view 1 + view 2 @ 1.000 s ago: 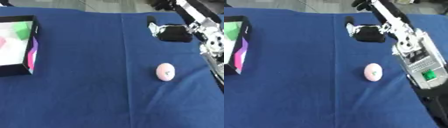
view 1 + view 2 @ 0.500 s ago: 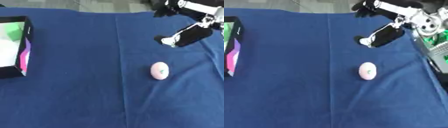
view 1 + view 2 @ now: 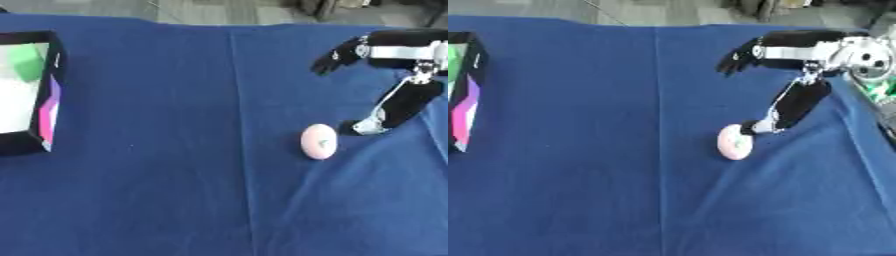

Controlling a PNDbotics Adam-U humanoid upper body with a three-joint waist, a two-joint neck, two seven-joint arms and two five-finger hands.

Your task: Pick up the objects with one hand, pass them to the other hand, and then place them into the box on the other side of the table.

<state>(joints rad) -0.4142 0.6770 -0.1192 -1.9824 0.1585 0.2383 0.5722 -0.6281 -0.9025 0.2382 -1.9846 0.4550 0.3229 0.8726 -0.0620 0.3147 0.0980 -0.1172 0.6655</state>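
A pale pink ball [image 3: 318,141] lies on the blue tablecloth, right of centre. My right hand [image 3: 398,102] reaches in from the right edge with its fingers spread wide and straight: the thumb tip [image 3: 363,127] sits just right of the pink object, well above it, while the other fingers [image 3: 339,54] point left farther back. The hand is open and holds nothing. A black box [image 3: 51,100] with a white inside stands at the left edge, with a green thing [image 3: 26,64] in it. My left hand shows in no view.
The blue cloth [image 3: 175,175] covers the whole table. A crease runs down the cloth near the middle. Grey floor shows beyond the far edge.
My right hand has swung down from the far right toward the pink object. The camera has shifted, so the whole scene sits differently.
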